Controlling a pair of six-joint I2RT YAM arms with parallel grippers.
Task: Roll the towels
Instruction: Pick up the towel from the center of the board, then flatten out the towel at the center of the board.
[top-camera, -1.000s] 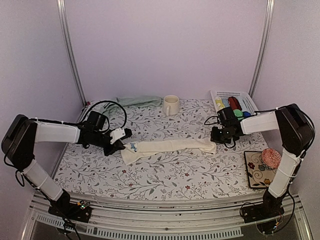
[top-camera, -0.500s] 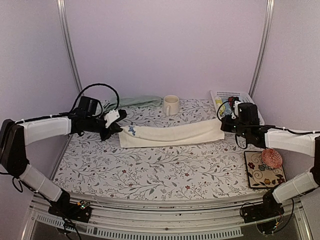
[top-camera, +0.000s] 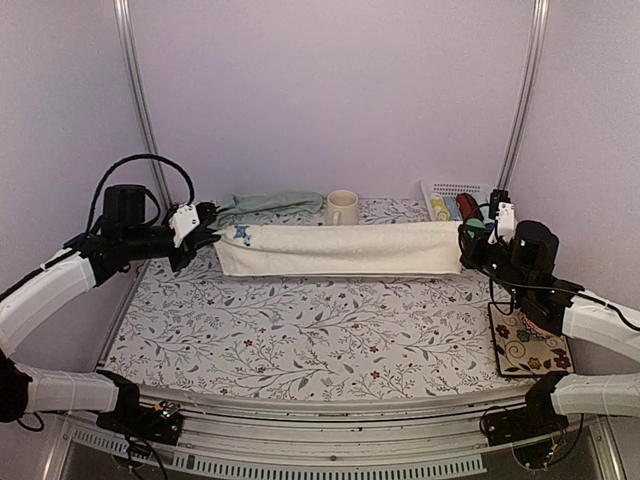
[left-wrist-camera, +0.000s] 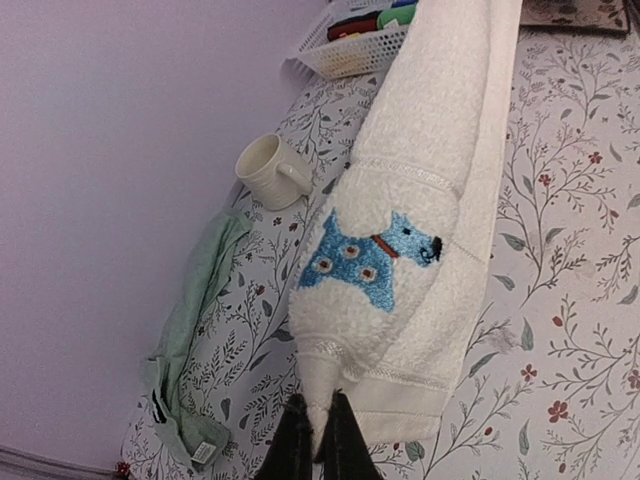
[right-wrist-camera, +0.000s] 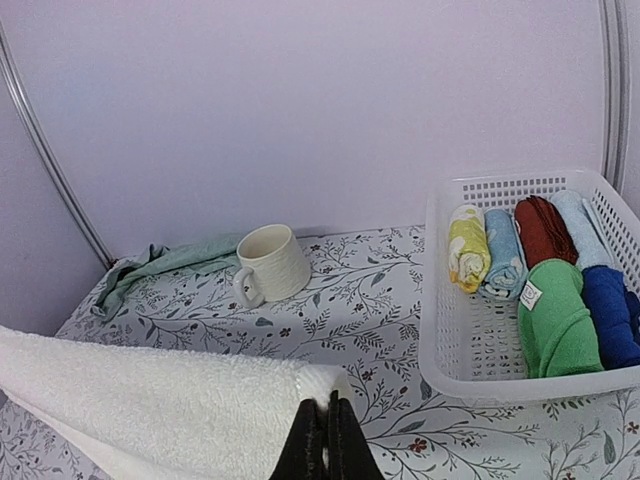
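From above, the cream towel (top-camera: 335, 248) now hangs stretched between my arms, lifted off the surface (top-camera: 300, 330) where it lay a second ago. The sage green towel (top-camera: 265, 202) lies behind it. Left wrist: my left jaws are pinched on the corner below the blue dog (left-wrist-camera: 365, 262). Right wrist: my right jaws are clamped on the far corner. Straightened like this, it looks ready to be laid flat for rolling.

Counter (top-camera: 300, 330), floral-vine print. Pale lilac walls (top-camera: 330, 90) behind, beside counter. Silver posts (top-camera: 142, 100) at its back corners. Even light.
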